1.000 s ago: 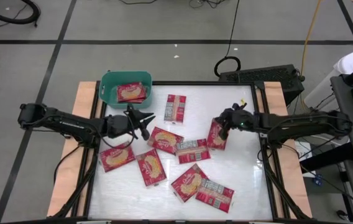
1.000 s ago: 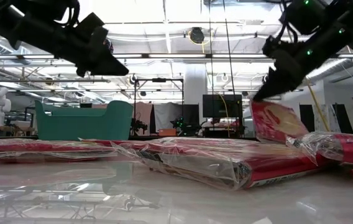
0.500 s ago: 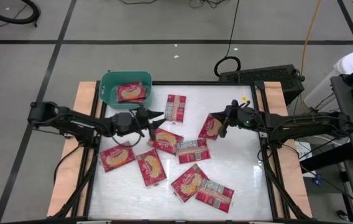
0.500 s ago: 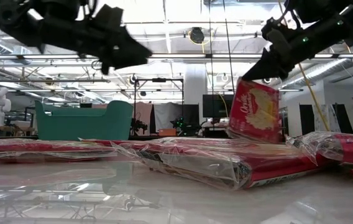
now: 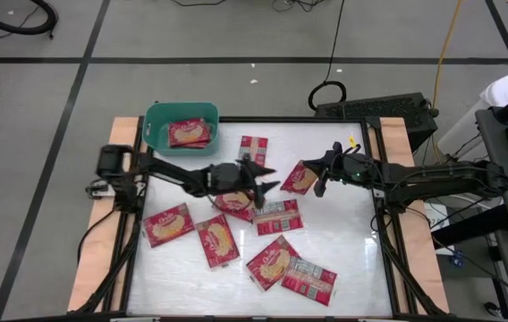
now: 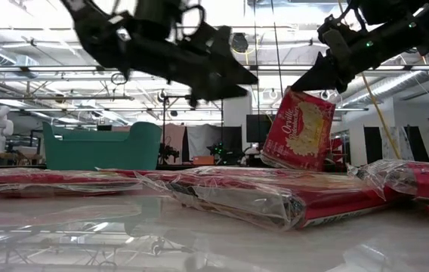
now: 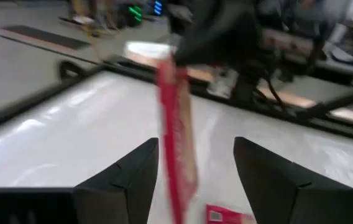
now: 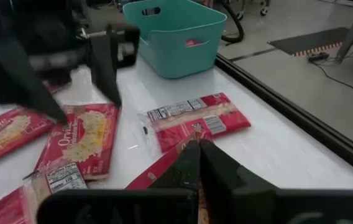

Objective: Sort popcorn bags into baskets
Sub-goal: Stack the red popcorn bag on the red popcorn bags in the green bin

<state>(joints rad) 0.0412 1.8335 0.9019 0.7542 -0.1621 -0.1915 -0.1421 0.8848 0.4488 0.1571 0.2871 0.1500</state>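
White table (image 5: 343, 255): right gripper (image 5: 317, 175) clamped on popcorn bag (image 5: 299, 178), held above surface. Left gripper (image 5: 267, 178), fingers apart, just left of it, w/ teal basket (image 5: 158, 114) far-left.

White table (image 5: 343, 259) with black rim. Teal basket (image 5: 156, 132) sits at its far left corner. Popcorn bags (image 5: 218, 240) lie flat, scattered from centre toward the near edge.
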